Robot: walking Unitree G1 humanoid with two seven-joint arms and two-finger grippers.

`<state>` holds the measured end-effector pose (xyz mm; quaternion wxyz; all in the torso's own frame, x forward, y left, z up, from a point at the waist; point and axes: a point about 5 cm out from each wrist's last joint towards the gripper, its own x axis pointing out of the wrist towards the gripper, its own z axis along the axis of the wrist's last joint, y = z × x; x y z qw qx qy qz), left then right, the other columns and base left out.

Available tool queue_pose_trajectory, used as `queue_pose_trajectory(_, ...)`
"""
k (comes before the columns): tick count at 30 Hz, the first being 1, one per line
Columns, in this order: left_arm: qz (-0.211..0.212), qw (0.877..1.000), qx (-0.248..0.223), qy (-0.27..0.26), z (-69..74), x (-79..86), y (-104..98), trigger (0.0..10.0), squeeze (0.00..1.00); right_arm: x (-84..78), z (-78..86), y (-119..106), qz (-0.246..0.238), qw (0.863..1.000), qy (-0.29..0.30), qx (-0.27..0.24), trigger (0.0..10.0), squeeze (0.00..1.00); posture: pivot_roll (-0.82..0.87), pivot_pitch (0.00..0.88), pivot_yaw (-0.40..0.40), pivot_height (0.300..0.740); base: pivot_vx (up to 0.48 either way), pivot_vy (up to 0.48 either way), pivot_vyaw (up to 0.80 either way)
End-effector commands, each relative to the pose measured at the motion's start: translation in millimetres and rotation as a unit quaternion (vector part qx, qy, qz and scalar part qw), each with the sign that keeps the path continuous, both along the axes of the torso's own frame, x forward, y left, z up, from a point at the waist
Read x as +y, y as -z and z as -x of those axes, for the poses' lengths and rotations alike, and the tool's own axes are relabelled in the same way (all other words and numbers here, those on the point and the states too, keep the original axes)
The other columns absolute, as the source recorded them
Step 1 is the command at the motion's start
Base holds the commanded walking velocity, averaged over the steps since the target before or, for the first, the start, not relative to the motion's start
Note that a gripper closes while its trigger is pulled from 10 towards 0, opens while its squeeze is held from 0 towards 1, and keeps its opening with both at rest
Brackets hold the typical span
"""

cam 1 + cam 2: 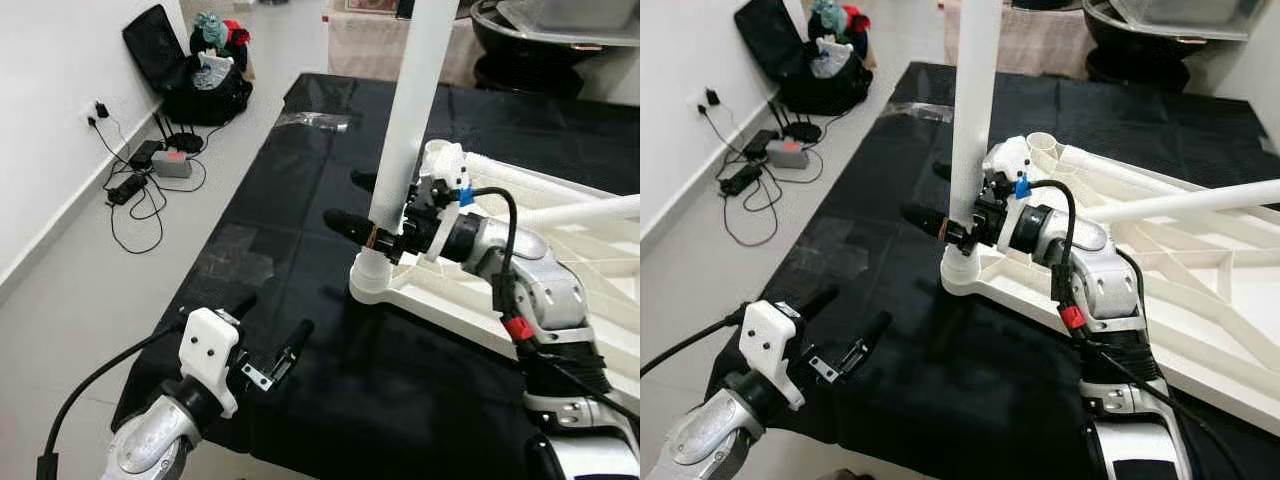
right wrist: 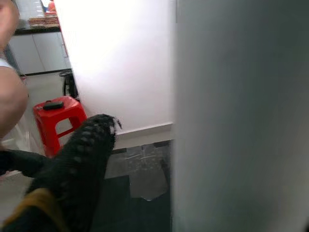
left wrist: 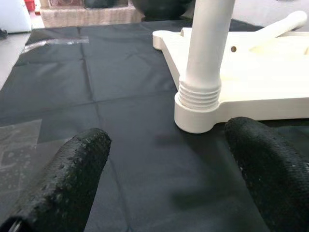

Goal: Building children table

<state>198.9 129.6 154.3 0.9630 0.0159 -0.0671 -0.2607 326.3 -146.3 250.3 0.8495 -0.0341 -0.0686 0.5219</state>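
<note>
Left eye view: the right end effector [image 1: 372, 215] is open around the upright white leg [image 1: 415, 110] just above its socket in the tabletop [image 1: 600, 300] (lying on the black mat [image 1: 300, 150]). Left wrist view: the left end effector [image 3: 169, 159], fingers apart, is facing that socket, farther off.

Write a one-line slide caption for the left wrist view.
Open left gripper faces the white table leg standing in its corner socket.

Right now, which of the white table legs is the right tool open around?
The upright leg standing in the tabletop's corner socket, with the right tool open around it; the other leg lies slanted across the frame, untouched.
</note>
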Motion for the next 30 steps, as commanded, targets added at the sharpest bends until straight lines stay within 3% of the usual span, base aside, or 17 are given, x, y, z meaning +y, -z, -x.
queue_pose_trajectory(1, -0.002, 1.000, 0.012, 0.003, 4.3, 1.1, 1, 10.0, 0.00, 1.6, 0.0, -2, -0.007, 0.999, -0.034, 0.011, 3.3, 0.00, 0.03, 0.217, -0.003, 0.740, 0.000, 0.000, 0.00)
queue_pose_trajectory(2, -0.001, 1.000, 0.013, 0.003, 5.3, 1.6, 0, 10.0, 0.00, -2.1, 0.5, -3, -0.018, 0.999, -0.041, 0.016, 0.0, 0.00, 0.03, 0.221, -0.003, 0.740, 0.000, 0.000, 0.00)
queue_pose_trajectory(12, 0.000, 1.000, 0.018, 0.004, 5.6, 1.2, -1, 10.0, 0.00, -15.6, 6.1, 6, -0.026, 0.998, -0.057, 0.032, 0.0, 0.00, 0.02, 0.210, -0.009, 0.740, 0.000, 0.000, 0.00)
queue_pose_trajectory(13, 0.001, 1.000, 0.017, 0.002, 4.2, 0.5, -1, 10.0, 0.00, -9.8, 12.1, 16, -0.023, 0.999, 0.002, 0.046, 0.0, 0.00, 0.01, 0.194, -0.040, 0.740, 0.000, 0.000, 0.00)
queue_pose_trajectory(14, 0.001, 1.000, 0.017, 0.002, 4.2, 0.5, -1, 10.0, 0.00, -9.8, 12.1, 16, -0.023, 0.999, 0.002, 0.046, 0.0, 0.00, 0.01, 0.194, -0.040, 0.740, 0.000, 0.000, 0.00)
queue_pose_trajectory(15, 0.002, 1.000, 0.016, 0.001, 2.9, 0.1, 0, 10.0, 0.00, -4.1, 18.7, 28, -0.018, 0.995, 0.067, 0.069, 0.0, 0.00, 0.00, 0.188, -0.048, 0.740, 0.000, 0.000, 0.00)
queue_pose_trajectory(16, 0.003, 1.000, 0.015, -0.001, 1.7, -0.1, 0, 10.0, 0.00, 0.7, 25.2, 40, -0.003, 0.987, 0.141, 0.082, 0.0, 0.00, 0.00, 0.182, -0.053, 0.740, 0.000, 0.000, 0.00)
queue_pose_trajectory(17, 0.003, 1.000, 0.014, -0.004, -0.4, 0.3, 2, 10.0, 0.00, 5.5, 34.0, 60, 0.026, 0.956, 0.275, 0.097, 0.0, 0.00, -0.02, 0.163, -0.060, 0.740, 0.000, 0.000, 0.00)
queue_pose_trajectory(18, 0.003, 1.000, 0.014, -0.004, -0.4, 0.3, 2, 10.0, 0.00, 5.5, 34.0, 60, 0.026, 0.956, 0.275, 0.097, 0.0, 0.00, -0.02, 0.163, -0.060, 0.740, 0.000, 0.000, 0.00)
queue_pose_trajectory(19, 0.003, 1.000, 0.014, -0.007, -4.9, 0.5, 4, 10.0, 0.00, 9.8, 51.2, 84, 0.035, 0.896, 0.422, 0.136, 0.0, 0.00, -0.04, 0.141, -0.054, 0.740, 0.000, 0.000, 0.00)
queue_pose_trajectory(20, 0.003, 1.000, 0.014, -0.007, -4.9, 0.5, 4, 10.0, 0.00, 9.8, 51.2, 84, 0.035, 0.896, 0.422, 0.136, 0.0, 0.00, -0.04, 0.141, -0.054, 0.740, 0.000, 0.000, 0.00)
queue_pose_trajectory(21, 0.004, 1.000, 0.013, -0.006, -7.7, -0.6, 5, 10.0, 0.00, 24.3, 58.6, 89, 0.044, 0.897, 0.419, 0.135, 0.0, 0.00, -0.05, 0.129, -0.049, 0.740, 0.000, 0.000, 0.00)
queue_pose_trajectory(22, 0.004, 1.000, 0.013, -0.005, -9.7, -1.9, 5, 10.0, 0.00, 41.8, 62.1, 91, 0.040, 0.913, 0.380, 0.141, 0.0, 0.00, -0.05, 0.124, -0.048, 0.740, 0.000, 0.000, 0.00)
queue_pose_trajectory(24, 0.004, 1.000, 0.013, -0.005, -9.7, -1.9, 5, 10.0, 0.00, 41.8, 62.1, 91, 0.040, 0.913, 0.380, 0.141, 0.0, 0.00, -0.05, 0.124, -0.048, 0.740, 0.000, 0.000, 0.00)
queue_pose_trajectory(26, 0.004, 1.000, 0.011, -0.003, -16.0, -3.9, 7, 10.0, 0.00, 75.2, 57.3, 85, 0.035, 0.943, 0.298, 0.145, 0.0, 0.00, -0.04, 0.091, -0.067, 0.740, 0.000, 0.000, 0.00)
queue_pose_trajectory(27, 0.005, 1.000, 0.010, -0.003, -18.0, -4.2, 8, 10.0, 0.00, 82.2, 53.6, 81, 0.033, 0.948, 0.281, 0.146, 0.0, 0.00, -0.04, 0.091, -0.067, 0.740, 0.000, 0.000, 0.00)
queue_pose_trajectory(30, 0.005, 1.000, 0.006, -0.010, -19.8, -2.6, 7, 10.0, 0.00, 85.4, 50.0, 77, 0.030, 0.948, 0.280, 0.149, 0.0, 0.00, -0.04, 0.089, -0.064, 0.740, 0.000, 0.000, 0.00)
